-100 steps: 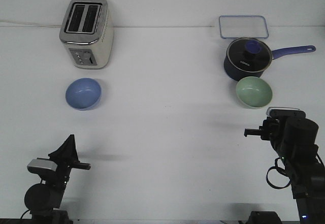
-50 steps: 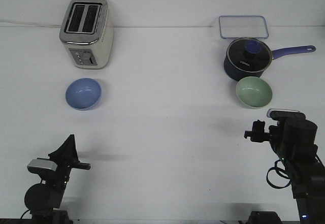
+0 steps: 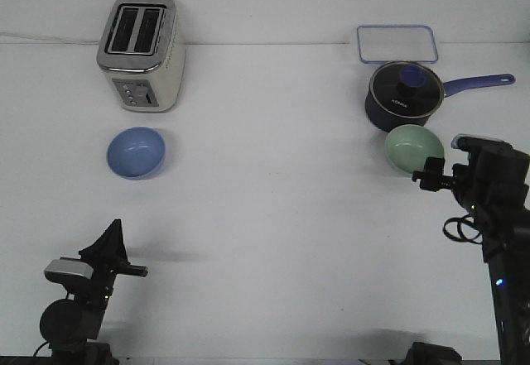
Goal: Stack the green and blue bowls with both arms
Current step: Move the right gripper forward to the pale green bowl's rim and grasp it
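Right gripper (image 3: 431,174) has moved up the frame since 0.5 s ago and now overlaps the green bowl's (image 3: 411,147) near-right rim; left gripper (image 3: 113,239) unchanged, low at near left. Left jaws shut on nothing, right jaws open. Green bowl, pale matte, sits upright just in front of the saucepan (image 3: 401,94); blue bowl (image 3: 135,151) sits upright in front of the toaster (image 3: 141,50).

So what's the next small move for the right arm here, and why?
Probably ease the right gripper forward and down onto the green bowl's near rim. It is still well above that rim and grips nothing, and the bowl rests on the table beside the saucepan. The blue bowl lies far left, the left gripper well short of it.
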{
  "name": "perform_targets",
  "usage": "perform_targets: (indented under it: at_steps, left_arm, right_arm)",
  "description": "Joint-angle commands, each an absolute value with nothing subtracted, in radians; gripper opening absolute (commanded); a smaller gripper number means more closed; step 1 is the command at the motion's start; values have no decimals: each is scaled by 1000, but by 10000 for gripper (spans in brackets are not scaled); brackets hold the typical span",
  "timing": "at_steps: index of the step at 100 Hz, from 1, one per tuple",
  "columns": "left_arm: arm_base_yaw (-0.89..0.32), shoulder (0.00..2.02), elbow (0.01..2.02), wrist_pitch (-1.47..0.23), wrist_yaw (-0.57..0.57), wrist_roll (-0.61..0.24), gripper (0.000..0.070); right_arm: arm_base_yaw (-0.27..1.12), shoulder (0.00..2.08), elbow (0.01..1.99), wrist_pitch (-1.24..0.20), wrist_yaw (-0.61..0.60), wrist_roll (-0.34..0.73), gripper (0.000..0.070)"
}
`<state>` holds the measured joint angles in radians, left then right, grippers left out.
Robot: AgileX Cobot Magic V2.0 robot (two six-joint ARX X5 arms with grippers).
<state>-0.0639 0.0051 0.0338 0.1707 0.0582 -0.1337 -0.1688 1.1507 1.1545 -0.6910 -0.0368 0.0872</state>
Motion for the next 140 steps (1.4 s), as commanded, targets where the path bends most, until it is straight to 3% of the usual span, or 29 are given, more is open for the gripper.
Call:
perform_targets:
  at_steps: [1,35,96,102,113,140]
  left_arm:
    - [-64,3,14,181,60,-140,10]
    - [-64,3,14,182,59,-140,10]
    - [-64,3,14,181,60,-140,10]
    - [-64,3,14,181,60,-140,10]
    - [-64,3,14,181,60,-140,10]
    - [-64,3,14,181,60,-140,10]
  right_arm:
    - [-188,1226,1193,-679,-56,98,457]
    - [-242,1522,1274,-590,-52,-38,457]
    - [-269,1751,1275,-464,-80,-45,453]
    - [-269,1752,1275,-464,-79,-43,371]
    - [-270,1751,1275,-461,-79,-43,6]
    - [-270,1721,1275,-488,-79,-15,0]
